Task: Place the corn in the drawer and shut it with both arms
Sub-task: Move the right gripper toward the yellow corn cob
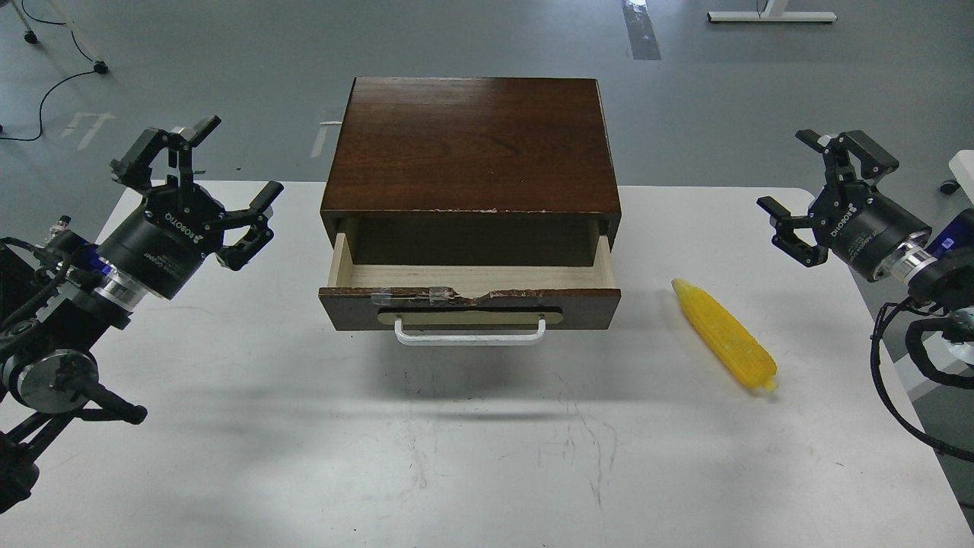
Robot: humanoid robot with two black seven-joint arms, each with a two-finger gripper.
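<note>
The yellow corn (725, 336) lies on the white table, to the right of the drawer, its tapered tip pointing back-left. The dark brown drawer (469, 306) is pulled out of its wooden cabinet (470, 144), showing a pale, empty inside; its white bar handle (469, 333) faces me. My left gripper (217, 164) hovers open at the left, well clear of the cabinet. My right gripper (813, 179) hovers open at the far right, above and behind the corn. Neither holds anything.
The white table (472, 457) spreads in front of the drawer, with scuff marks near the middle. Its right edge runs close under my right arm. Grey floor with cables and a desk foot lies beyond the table.
</note>
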